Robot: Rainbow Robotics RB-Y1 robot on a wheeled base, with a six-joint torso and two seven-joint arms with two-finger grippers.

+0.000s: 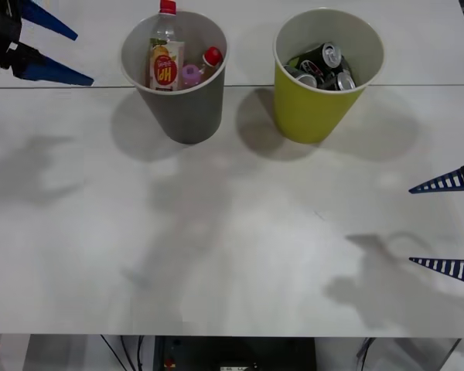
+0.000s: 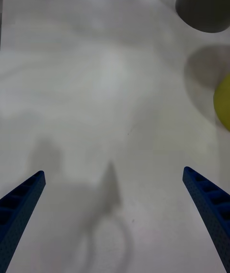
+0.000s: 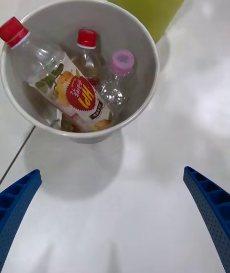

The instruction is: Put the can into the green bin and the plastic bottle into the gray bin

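Gray bin [image 1: 175, 85]: stands upright on the white bench [image 1: 216, 247], far side, left of centre; white inside, holding three bottles.
Plastic bottle [image 3: 57, 79]: lies inside the gray bin, leaning against its wall with the red cap poking above the rim; the white label carries a red-orange round badge with letters I cannot make out, yellow fruit and green leaves.
Pink-capped bottle [image 3: 117, 79]: clear, inside the gray bin, just beside the labelled one.
Unlabelled red-capped bottle [image 3: 88, 52]: clear, also inside the gray bin, right of the other two and by the right wall.
Green bin [image 1: 321, 77]: yellow-green, upright, just right of the gray bin with a small gap between them; white inside.
Cans [image 1: 325, 68]: several dark cans with silver tops piled inside the green bin; their printing is too small to read.
Left end effector [image 1: 50, 50]: blue fingers spread apart, gripping nothing, at the far left, level with the gray bin and left of it.
Right end effector [image 1: 448, 224]: blue ribbed fingers spread wide, gripping nothing, at the right edge over the bare bench, nearer than the green bin.
Bench seam [image 1: 417, 84]: a thin line runs left to right behind the two bins.
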